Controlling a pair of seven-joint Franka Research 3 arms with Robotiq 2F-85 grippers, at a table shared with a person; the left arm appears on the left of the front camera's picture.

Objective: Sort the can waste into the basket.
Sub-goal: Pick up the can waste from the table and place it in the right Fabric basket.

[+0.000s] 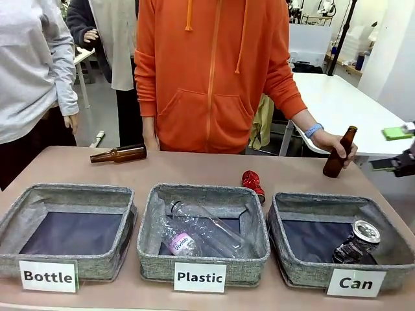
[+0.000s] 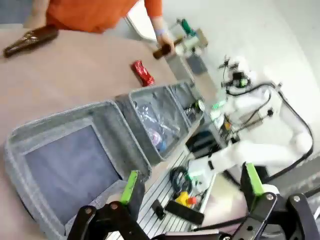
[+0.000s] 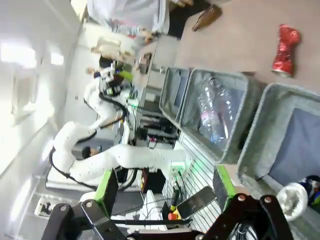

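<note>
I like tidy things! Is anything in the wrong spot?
Yes. The crushed red can lies on the table behind the Plastic basket, not in the Can basket, where the dark can sits. A brown bottle also lies on its side, outside any basket.

Bare tabletop [image 1: 194, 170] lies open behind the red can [image 1: 253, 183], which sits just beside the Plastic basket's [image 1: 201, 190] far rim. A person's hand [image 1: 332, 141] holds a bottle [image 1: 339, 154] on the tabletop beyond the Can basket [image 1: 318, 198].
</note>
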